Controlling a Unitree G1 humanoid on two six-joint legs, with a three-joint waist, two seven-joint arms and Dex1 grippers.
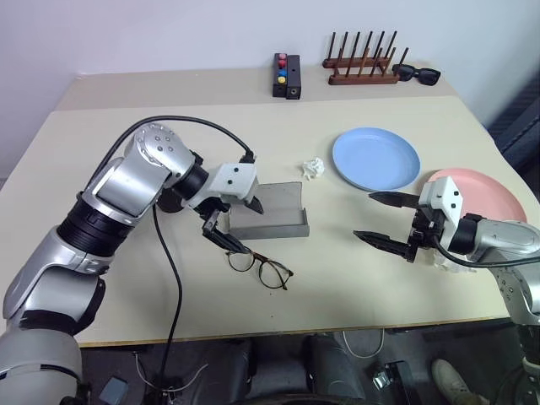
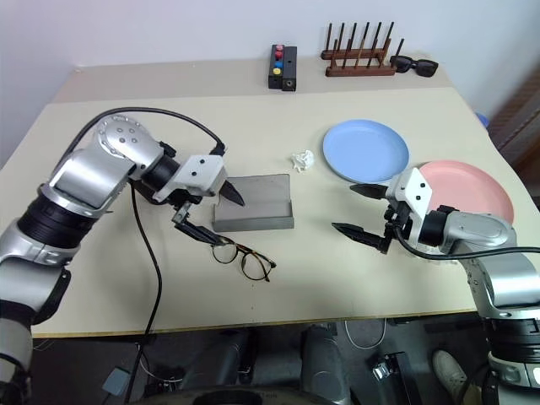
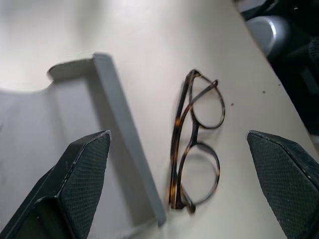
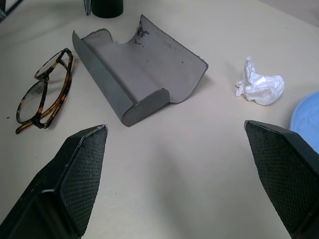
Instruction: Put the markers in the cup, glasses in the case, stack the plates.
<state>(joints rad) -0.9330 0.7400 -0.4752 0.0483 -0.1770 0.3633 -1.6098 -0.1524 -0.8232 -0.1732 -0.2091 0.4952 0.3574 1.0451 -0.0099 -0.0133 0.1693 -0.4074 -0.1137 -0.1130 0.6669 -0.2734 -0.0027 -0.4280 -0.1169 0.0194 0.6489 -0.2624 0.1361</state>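
The glasses (image 1: 259,267) lie folded on the worktop (image 1: 101,143), long axis slanting along the near side of the grey case (image 1: 268,213), just beside it, with bare worktop between them and the front edge. The left claw (image 1: 232,221) hangs wide open and empty just above their left end. The right claw (image 1: 384,218), also wide open and empty, hovers well apart by the pink plate (image 1: 494,194).

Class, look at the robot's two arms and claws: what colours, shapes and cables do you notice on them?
Both arms are rounded silver-grey shells with black joint bands and a white wrist block. A black cable loops over the left arm and hangs down. The left claw and right claw each have two black, pointed fingers with textured pads.
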